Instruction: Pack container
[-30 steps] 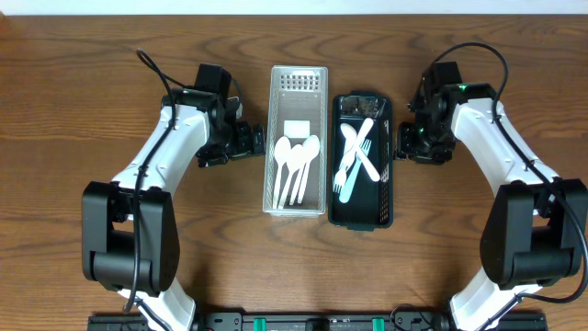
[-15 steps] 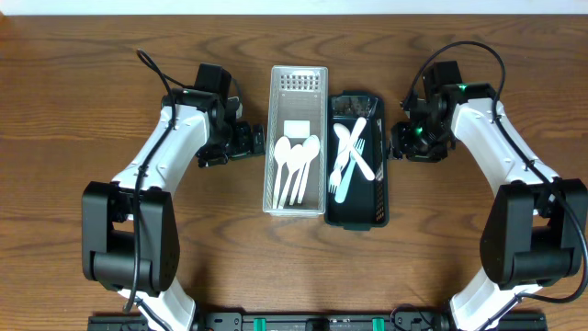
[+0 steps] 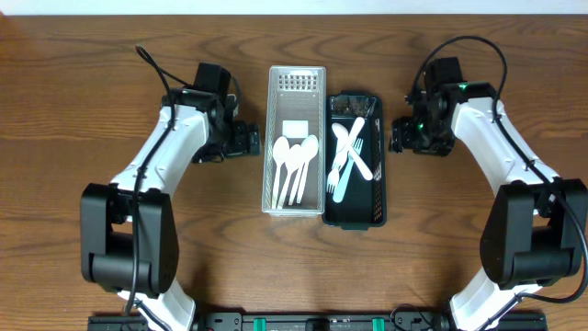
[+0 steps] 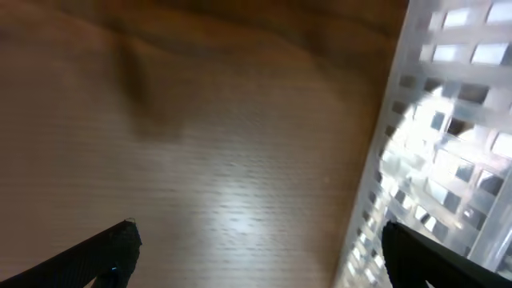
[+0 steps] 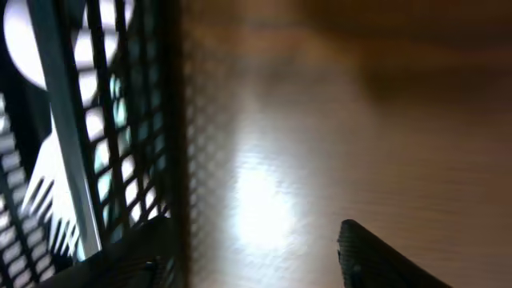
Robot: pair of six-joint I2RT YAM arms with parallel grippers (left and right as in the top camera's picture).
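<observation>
A brown wood-grain tabletop [image 3: 73, 110] spread across the view, glossy with pale glare in both wrist views, and a whitish strip [image 3: 294, 5] ran beyond its far edge.

A white slotted basket [image 3: 272, 138] lies lengthwise, near to far, at the middle of the desk [image 3: 92, 92]. Three white plastic spoons [image 3: 296, 165] rest inside, bowls toward the far end, with a small white card [image 3: 296, 128] just beyond them. A black mesh basket [image 3: 381, 184] sits against its right side, set slightly nearer. It holds white plastic cutlery [image 3: 351, 158] lying crossed, forks among it.
</observation>
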